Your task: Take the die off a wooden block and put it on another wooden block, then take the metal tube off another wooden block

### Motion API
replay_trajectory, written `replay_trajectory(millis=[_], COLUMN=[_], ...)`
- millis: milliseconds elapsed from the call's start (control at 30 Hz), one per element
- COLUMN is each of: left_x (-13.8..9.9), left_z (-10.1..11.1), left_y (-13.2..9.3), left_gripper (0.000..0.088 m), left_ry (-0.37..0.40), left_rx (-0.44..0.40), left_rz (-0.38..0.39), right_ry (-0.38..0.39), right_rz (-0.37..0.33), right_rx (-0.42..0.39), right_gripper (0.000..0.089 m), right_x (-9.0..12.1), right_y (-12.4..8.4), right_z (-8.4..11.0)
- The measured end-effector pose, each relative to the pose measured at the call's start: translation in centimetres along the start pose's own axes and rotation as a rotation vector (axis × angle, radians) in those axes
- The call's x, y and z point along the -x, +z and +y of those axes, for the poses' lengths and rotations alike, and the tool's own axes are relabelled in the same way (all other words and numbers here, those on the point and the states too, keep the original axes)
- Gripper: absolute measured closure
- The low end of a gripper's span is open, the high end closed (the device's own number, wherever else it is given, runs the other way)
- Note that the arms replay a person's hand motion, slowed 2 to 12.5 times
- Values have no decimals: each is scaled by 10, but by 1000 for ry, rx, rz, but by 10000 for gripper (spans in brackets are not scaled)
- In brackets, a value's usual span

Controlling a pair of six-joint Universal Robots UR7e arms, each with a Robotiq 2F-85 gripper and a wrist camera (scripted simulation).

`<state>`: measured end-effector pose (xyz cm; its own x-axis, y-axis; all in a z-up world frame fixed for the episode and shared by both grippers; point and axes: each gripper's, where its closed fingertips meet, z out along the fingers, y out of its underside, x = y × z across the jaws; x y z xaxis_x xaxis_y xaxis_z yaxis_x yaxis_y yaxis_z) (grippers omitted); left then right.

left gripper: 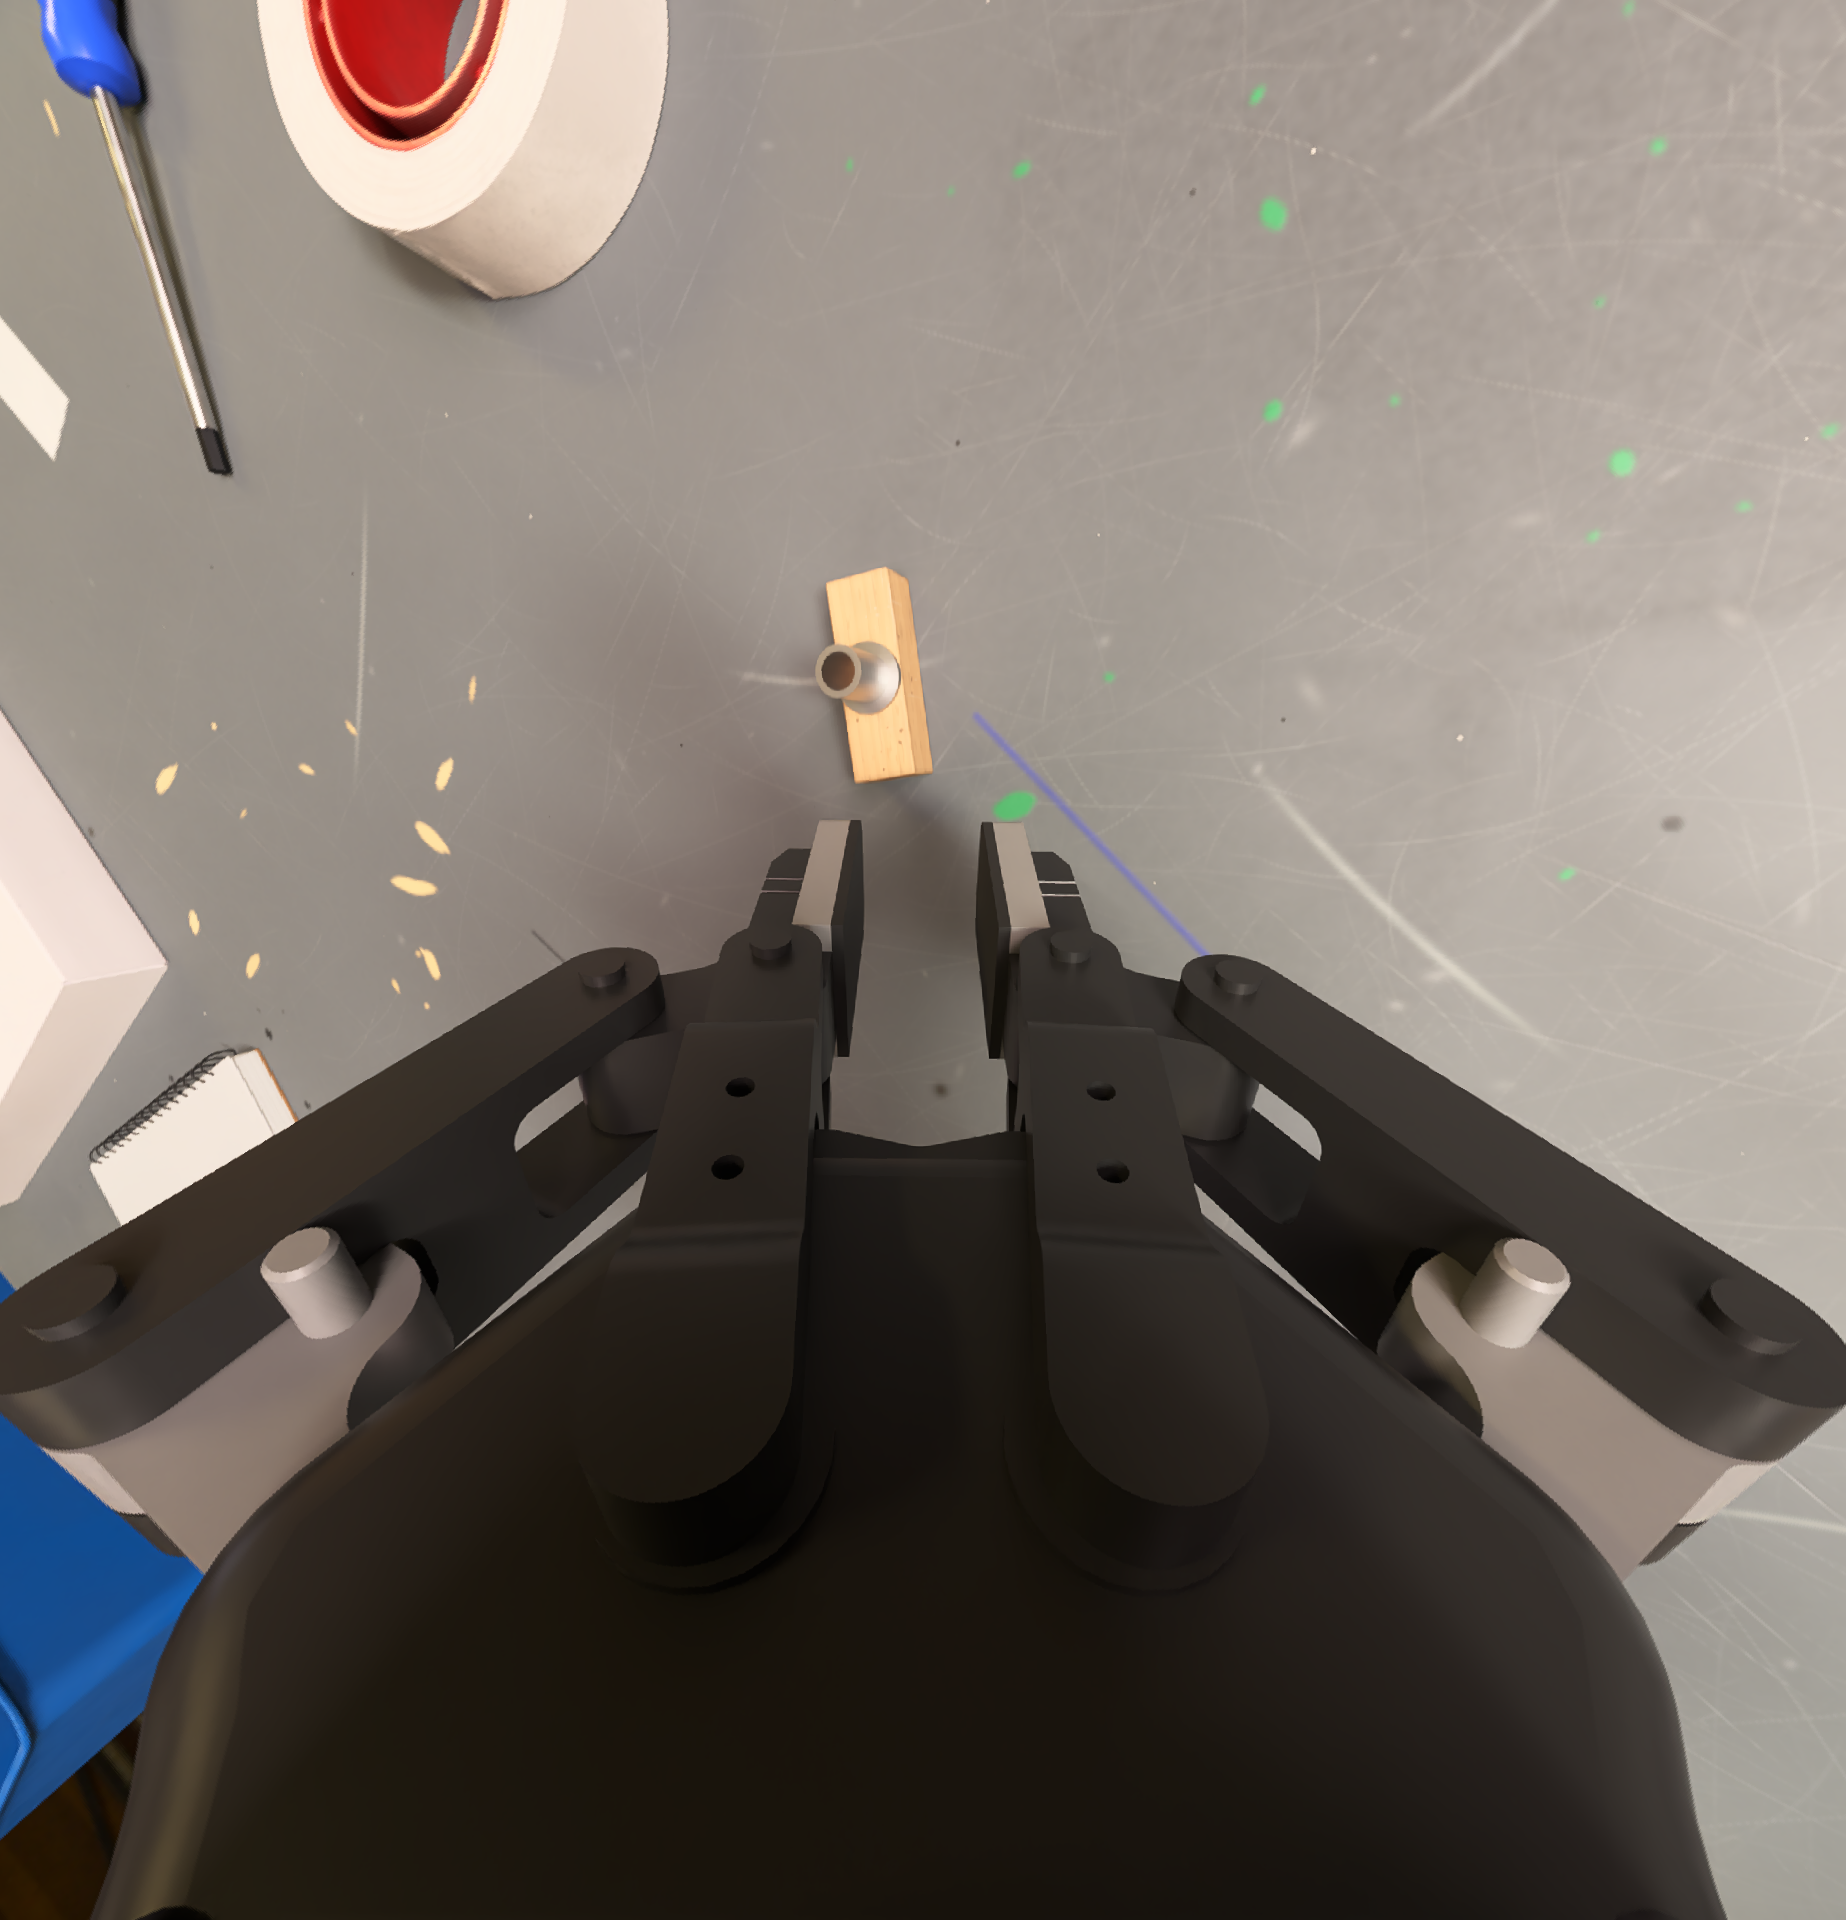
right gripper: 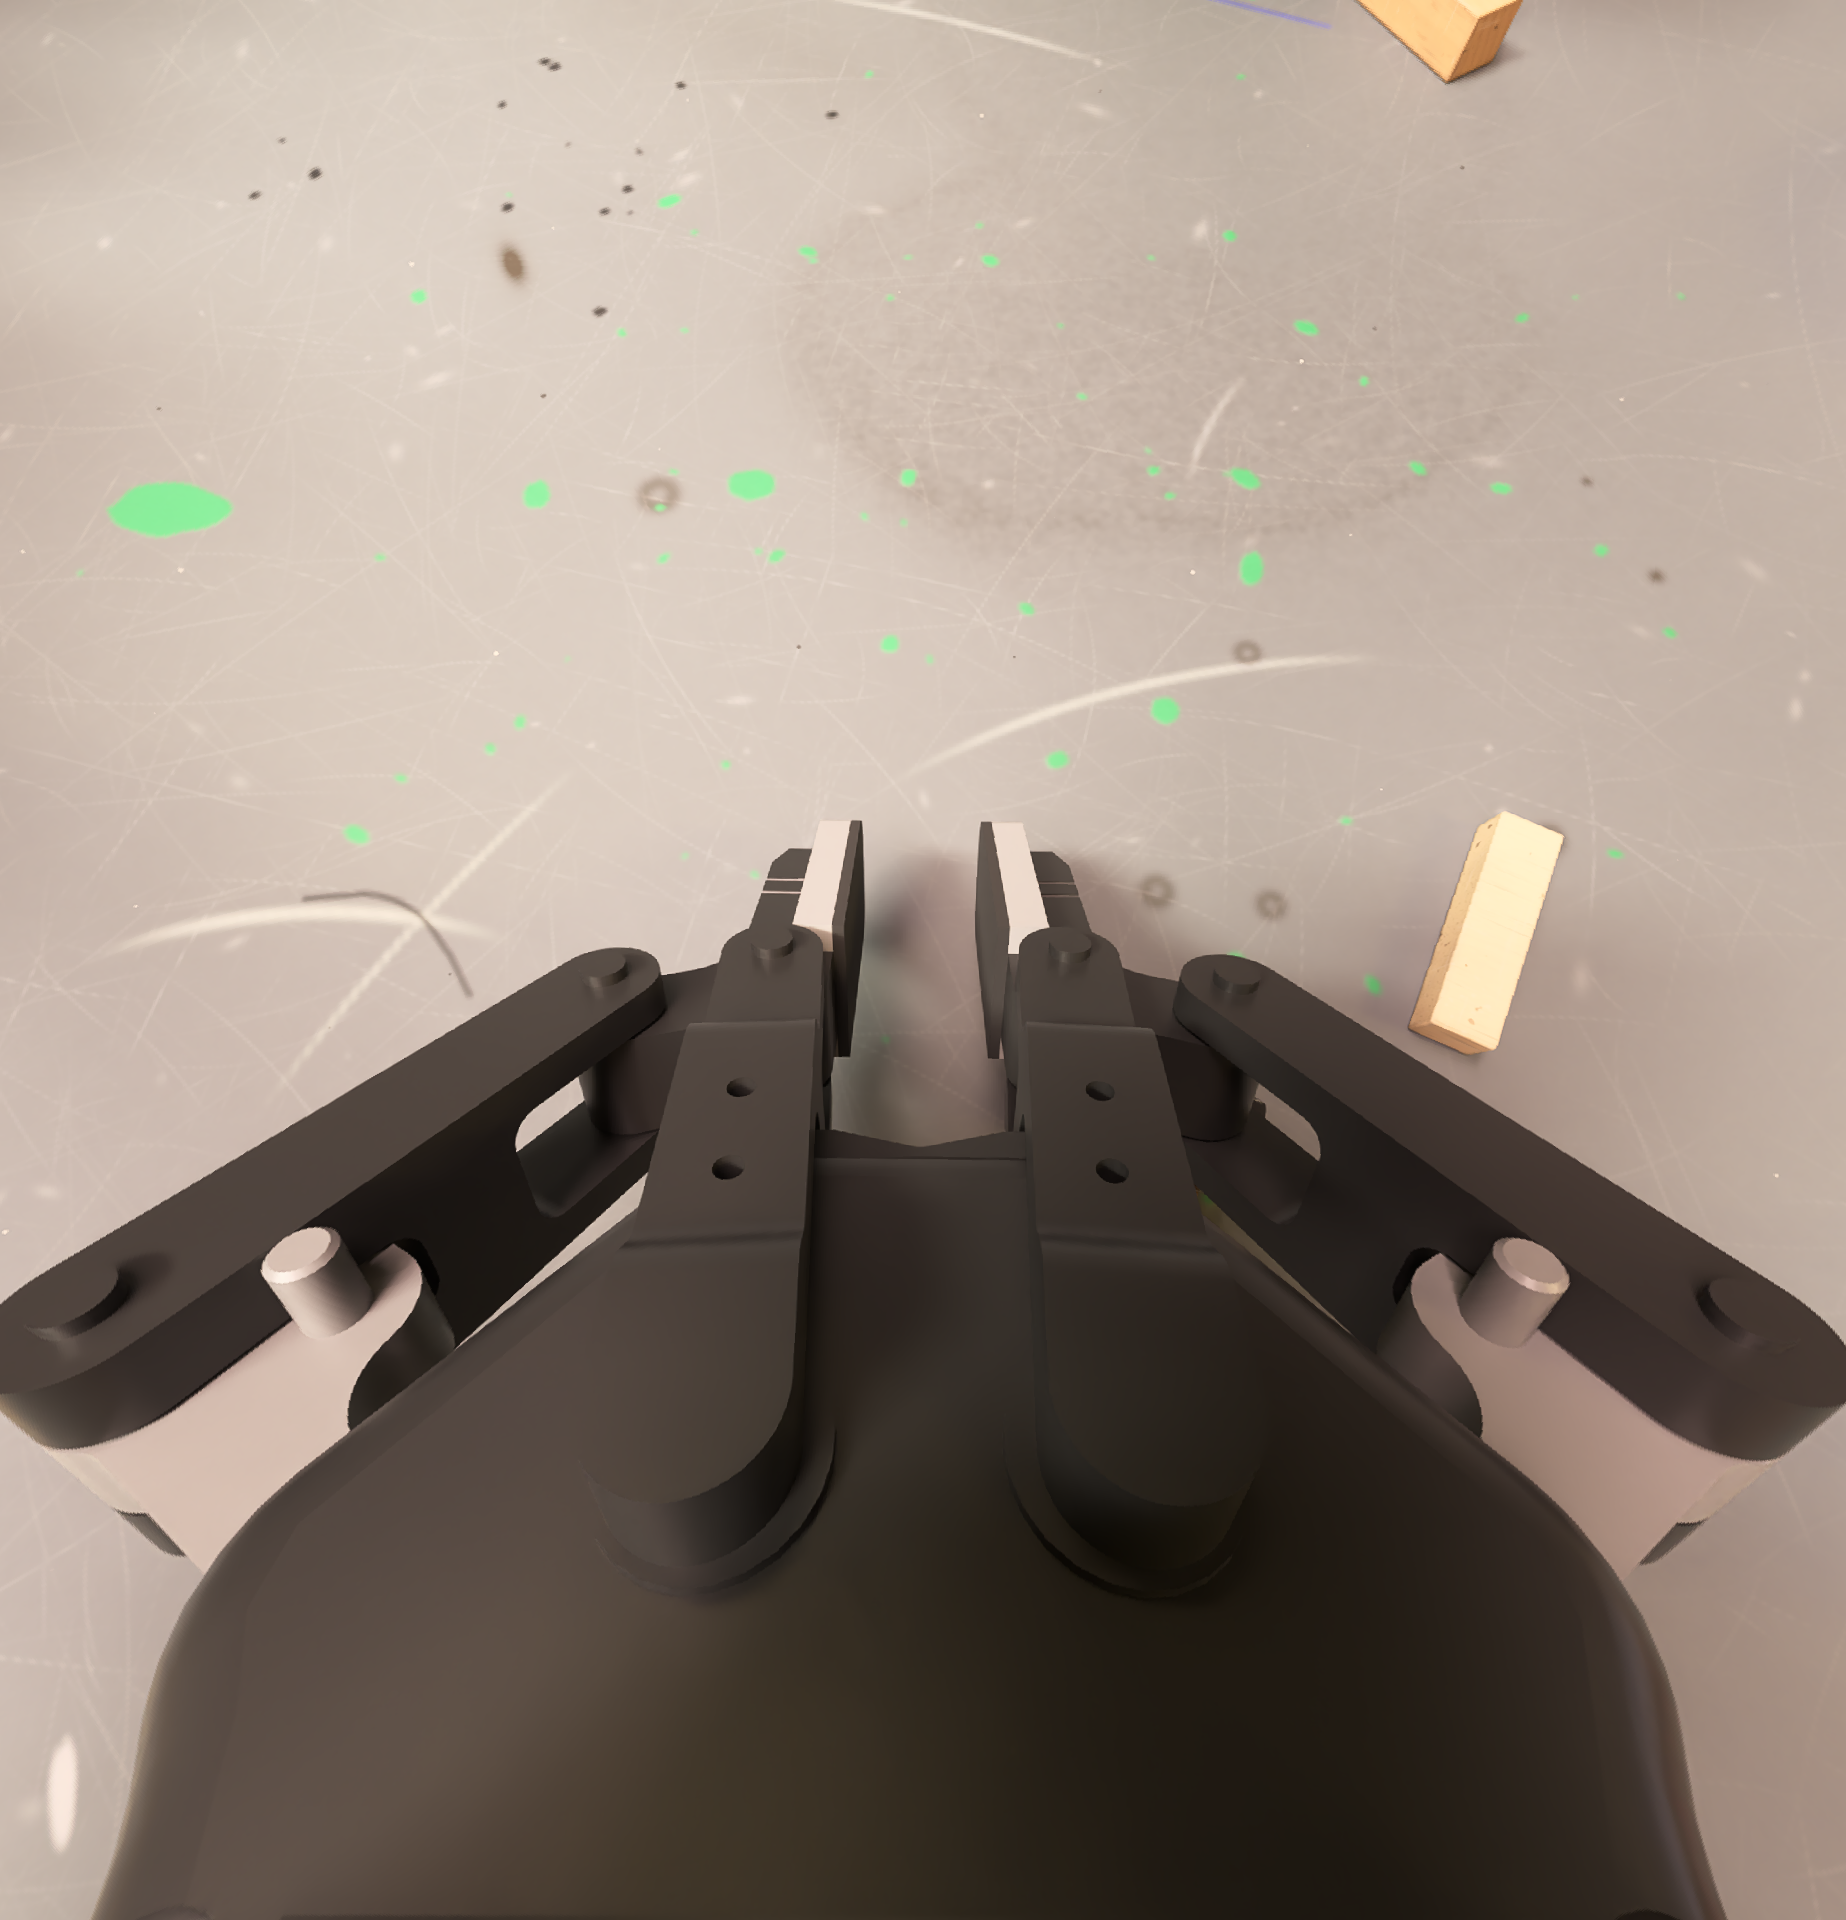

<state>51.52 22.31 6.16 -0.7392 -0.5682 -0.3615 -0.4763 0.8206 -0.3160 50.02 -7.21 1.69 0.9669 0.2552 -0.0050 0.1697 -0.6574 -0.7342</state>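
Note:
In the left wrist view a short metal tube (left gripper: 854, 675) stands upright on a small wooden block (left gripper: 879, 675) on the grey table. My left gripper (left gripper: 920, 842) is open and empty, high above the table, just short of that block. In the right wrist view my right gripper (right gripper: 920, 842) is open and empty above bare table. A pale wooden block (right gripper: 1488, 933) with nothing on it lies to its right. The corner of another wooden block (right gripper: 1449, 31) shows at the top edge. No die shows in either view.
In the left wrist view a roll of white tape with a red core (left gripper: 462, 114) and a blue-handled screwdriver (left gripper: 145, 223) lie at the far left. A white box (left gripper: 25, 935), a spiral notepad (left gripper: 197, 1127) and a blue bin (left gripper: 36, 1621) sit along the left edge.

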Motion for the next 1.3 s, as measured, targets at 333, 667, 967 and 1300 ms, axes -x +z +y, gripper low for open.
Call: replay_trajectory(millis=[333, 667, 967, 1300], left_x=[-3, -3, -4, -10], left_z=[-11, -15, -17, -16], left_y=[17, 33, 41, 46], left_gripper=[670, 660, 647, 555], left_ry=[28, 19, -2, -25], left_rx=[-11, -7, -13, 0], left_rz=[43, 68, 88, 126], right_ry=[0, 4, 7, 9], right_rz=[0, 0, -1, -4], right_rx=[-1, -2, -3, -1], right_gripper=[695, 695, 695, 695], right_x=[0, -1, -2, -2], right_y=[0, 0, 0, 0], right_z=[0, 1, 2, 3])
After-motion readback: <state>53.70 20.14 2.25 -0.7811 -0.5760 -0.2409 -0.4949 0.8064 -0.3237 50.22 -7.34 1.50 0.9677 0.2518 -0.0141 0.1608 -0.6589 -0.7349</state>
